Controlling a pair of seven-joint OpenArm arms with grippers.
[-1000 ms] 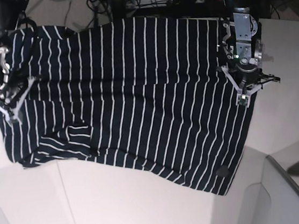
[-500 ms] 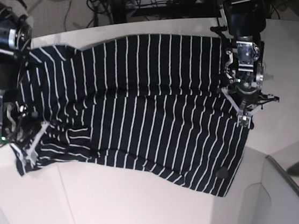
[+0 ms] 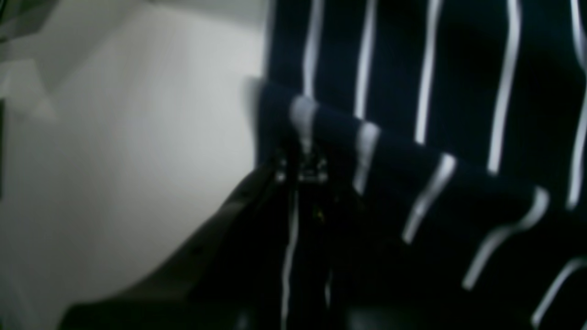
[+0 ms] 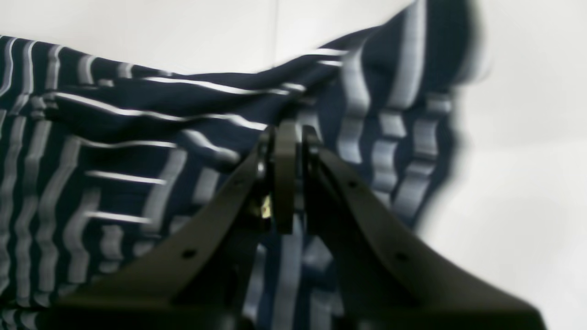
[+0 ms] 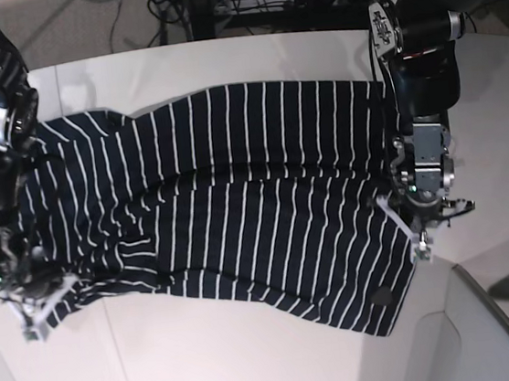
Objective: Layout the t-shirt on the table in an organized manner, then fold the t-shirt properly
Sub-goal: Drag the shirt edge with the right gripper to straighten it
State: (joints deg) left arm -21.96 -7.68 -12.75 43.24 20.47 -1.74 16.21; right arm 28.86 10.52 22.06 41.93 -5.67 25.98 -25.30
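T-shirt, navy with thin white stripes, spread rumpled across white table, one side edge pinched in clamped left gripper at base view's right, opposite bunched edge pinched in clamped right gripper at near-left.

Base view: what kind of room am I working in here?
Probably a lab or workshop: a large white table carrying a striped t-shirt, loose cables and a power strip on the floor behind it.

Dark navy t-shirt — thin white stripes, rumpled, folded over itself, spread across the white table.
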